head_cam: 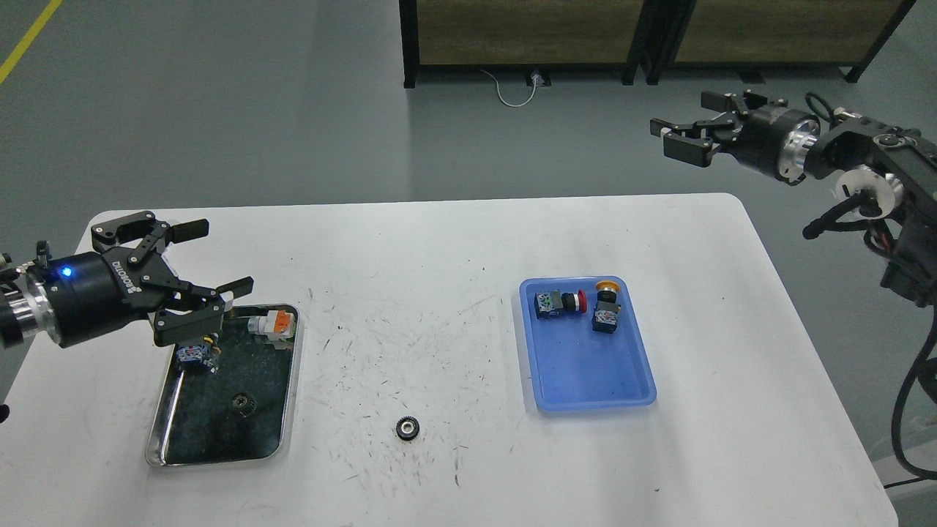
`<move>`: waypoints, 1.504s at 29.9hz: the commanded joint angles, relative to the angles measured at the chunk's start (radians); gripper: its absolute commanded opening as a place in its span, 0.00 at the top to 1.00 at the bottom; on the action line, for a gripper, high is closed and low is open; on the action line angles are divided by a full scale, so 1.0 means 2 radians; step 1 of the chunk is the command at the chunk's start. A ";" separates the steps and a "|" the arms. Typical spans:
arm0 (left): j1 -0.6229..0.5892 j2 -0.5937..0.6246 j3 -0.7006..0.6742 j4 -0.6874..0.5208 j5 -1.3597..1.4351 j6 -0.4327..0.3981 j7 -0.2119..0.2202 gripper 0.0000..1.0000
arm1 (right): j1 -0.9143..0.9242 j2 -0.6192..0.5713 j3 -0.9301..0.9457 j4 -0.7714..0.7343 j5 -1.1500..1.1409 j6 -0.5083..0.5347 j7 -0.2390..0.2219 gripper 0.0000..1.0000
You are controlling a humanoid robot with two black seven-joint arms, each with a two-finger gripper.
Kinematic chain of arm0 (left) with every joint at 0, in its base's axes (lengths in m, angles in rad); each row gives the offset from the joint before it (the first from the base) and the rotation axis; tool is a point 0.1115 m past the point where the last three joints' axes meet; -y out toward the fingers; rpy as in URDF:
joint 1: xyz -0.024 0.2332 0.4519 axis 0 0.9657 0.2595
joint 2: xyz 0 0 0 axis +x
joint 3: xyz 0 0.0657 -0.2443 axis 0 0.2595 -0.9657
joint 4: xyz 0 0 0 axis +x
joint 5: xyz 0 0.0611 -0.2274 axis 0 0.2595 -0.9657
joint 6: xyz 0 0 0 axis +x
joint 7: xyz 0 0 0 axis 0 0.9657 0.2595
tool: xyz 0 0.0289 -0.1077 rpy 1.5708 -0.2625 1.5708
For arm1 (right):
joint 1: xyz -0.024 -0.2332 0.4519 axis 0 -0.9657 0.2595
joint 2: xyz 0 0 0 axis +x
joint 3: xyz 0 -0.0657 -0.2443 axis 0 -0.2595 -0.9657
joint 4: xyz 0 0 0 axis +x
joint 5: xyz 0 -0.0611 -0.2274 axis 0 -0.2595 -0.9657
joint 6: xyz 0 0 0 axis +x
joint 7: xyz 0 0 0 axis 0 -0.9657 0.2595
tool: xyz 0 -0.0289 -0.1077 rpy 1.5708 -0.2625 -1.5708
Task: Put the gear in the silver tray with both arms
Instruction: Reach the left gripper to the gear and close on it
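Note:
A small black gear (408,428) lies on the white table (439,249), between the two trays. The silver tray (287,410) sits at the left; it holds a second small gear (241,401), a white and orange part (272,324) and a blue and black part (198,356). My left gripper (196,274) is open and empty, hovering over the tray's far left corner. My right gripper (684,137) is open and empty, raised high beyond the table's far right corner.
A blue plastic tray (585,373) at the right holds two push-button parts (560,303) (607,311). A small white object (161,241) lies near the far left table edge. Dark shelving (644,36) stands on the floor behind.

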 commanded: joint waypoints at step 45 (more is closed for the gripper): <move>0.165 -0.389 0.030 0.252 0.203 0.139 -0.028 0.15 | -0.022 -0.022 -0.005 -0.010 0.000 -0.011 -0.002 0.01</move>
